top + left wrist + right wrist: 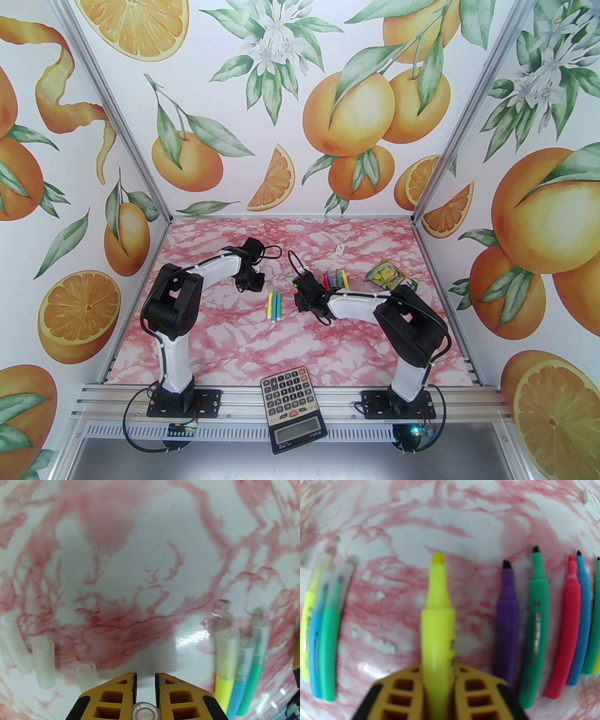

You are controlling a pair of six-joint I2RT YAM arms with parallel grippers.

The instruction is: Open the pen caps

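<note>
My left gripper (pixel 145 678) (pixel 248 282) is shut on a clear pen cap (pixel 145 712), seen end-on between its yellow fingers (pixel 117 693). Several loose clear caps (pixel 44 665) lie on the table to its left. To its right lie three capped pens (pixel 241 667) (pixel 274 304), yellow, blue and green. My right gripper (pixel 438 667) (pixel 309 304) is shut on an uncapped yellow pen (pixel 437 611), tip pointing away. Right of it lie several uncapped pens (pixel 534 630) (pixel 335 280) in a row: purple, green, red, blue.
A calculator (pixel 293 408) lies at the near edge between the arm bases. A green-yellow snack pouch (pixel 386 274) sits at the right, behind the right arm. A small white tag (pixel 339 249) lies further back. Patterned walls close three sides.
</note>
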